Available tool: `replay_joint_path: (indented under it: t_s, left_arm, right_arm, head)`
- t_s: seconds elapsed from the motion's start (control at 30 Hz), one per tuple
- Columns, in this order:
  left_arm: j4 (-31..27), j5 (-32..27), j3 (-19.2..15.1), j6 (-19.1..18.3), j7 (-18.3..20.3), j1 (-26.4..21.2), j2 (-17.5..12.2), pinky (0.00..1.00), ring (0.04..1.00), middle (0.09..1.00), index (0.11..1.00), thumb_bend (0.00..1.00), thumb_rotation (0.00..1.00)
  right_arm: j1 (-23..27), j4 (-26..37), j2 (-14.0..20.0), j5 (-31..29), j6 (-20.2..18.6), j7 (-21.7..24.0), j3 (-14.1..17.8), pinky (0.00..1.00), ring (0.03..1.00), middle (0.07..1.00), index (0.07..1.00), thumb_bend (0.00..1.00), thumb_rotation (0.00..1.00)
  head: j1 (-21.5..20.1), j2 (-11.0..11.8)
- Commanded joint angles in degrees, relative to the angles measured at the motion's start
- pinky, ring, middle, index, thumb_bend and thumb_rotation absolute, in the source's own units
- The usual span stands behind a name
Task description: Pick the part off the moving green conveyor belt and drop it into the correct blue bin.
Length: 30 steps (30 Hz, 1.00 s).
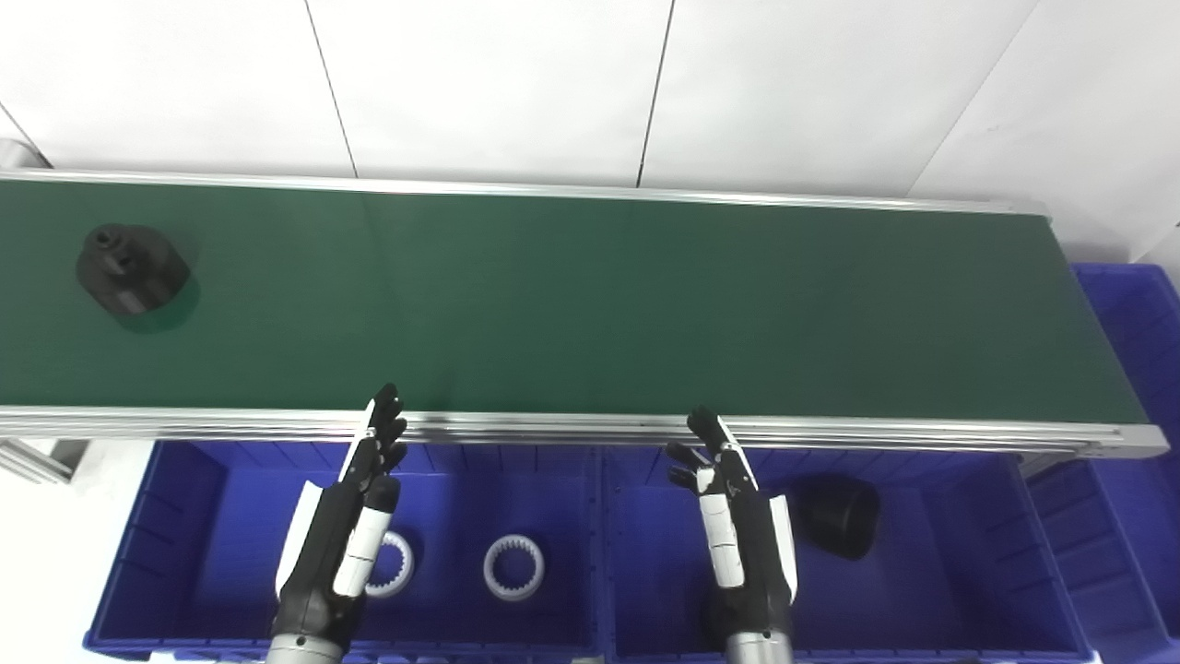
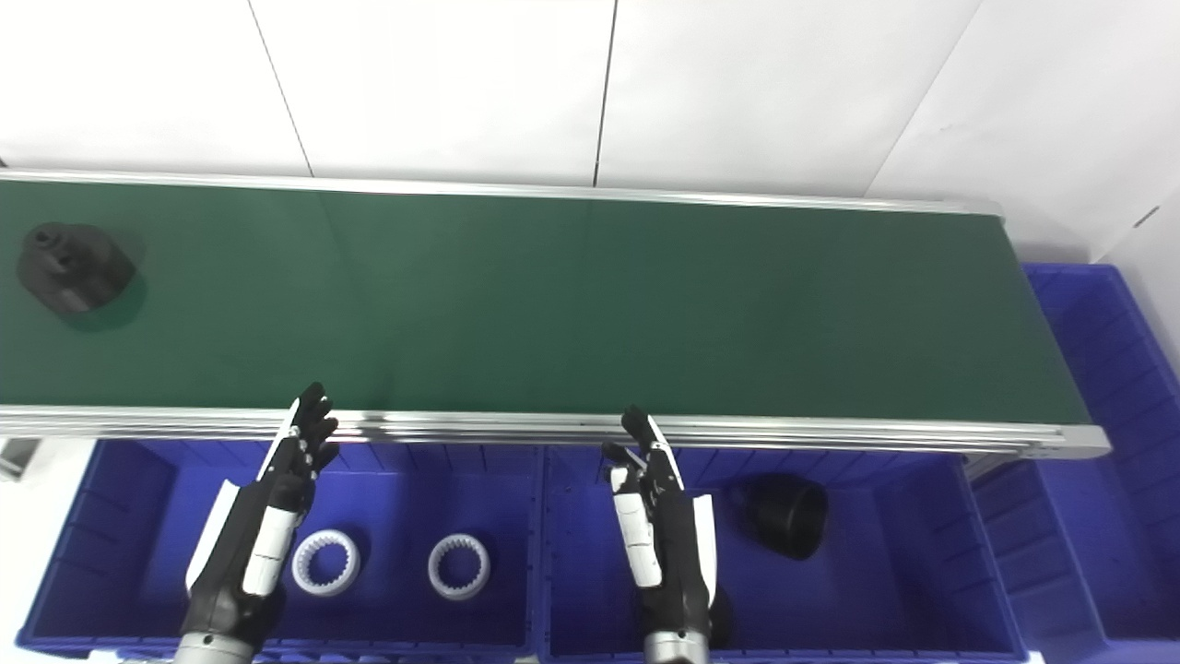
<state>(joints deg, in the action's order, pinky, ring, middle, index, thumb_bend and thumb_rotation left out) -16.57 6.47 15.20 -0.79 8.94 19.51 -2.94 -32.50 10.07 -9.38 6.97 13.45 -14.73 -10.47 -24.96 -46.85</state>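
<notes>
A black cone-shaped part (image 1: 131,269) lies on the green conveyor belt (image 1: 590,304) at its far left; it also shows in the right eye view (image 2: 74,267). My left hand (image 1: 355,516) is open and empty above the left blue bin (image 1: 184,516), its fingers reaching the belt's near rail. My right hand (image 1: 733,516) is open and empty above the right blue bin (image 1: 977,553), its fingertips over the rail. Both hands are far from the part.
The left bin holds two white toothed rings (image 1: 513,566) (image 1: 395,564). The right bin holds a black cone-shaped part (image 1: 837,515). Another blue bin (image 1: 1138,369) stands past the belt's right end. A white wall rises behind the belt.
</notes>
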Motion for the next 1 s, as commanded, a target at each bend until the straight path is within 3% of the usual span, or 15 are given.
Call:
replay_joint_path:
  t_s: [0.0,0.97]
  left_arm:
    - [-0.7,0.0,0.2,2.5,-0.7,0.2,0.6,0.95,0.979,1.0,1.0,0.76,1.0]
    - [0.1,0.5,0.5,3.4,-1.0,0.4,0.8,0.94,0.977,1.0,1.0,0.75,1.0]
  right_arm:
    - [-0.3,0.8,-1.3,0.2,4.1,0.5,-0.7,0.81,0.855,0.938,0.924,0.8,0.97]
    - [0.0,-0.5,-0.8,0.7,5.2,1.0,-0.4,0.82,0.856,0.939,0.942,0.79,0.98]
  head:
    - [0.2,0.3]
    - [0.7,1.2]
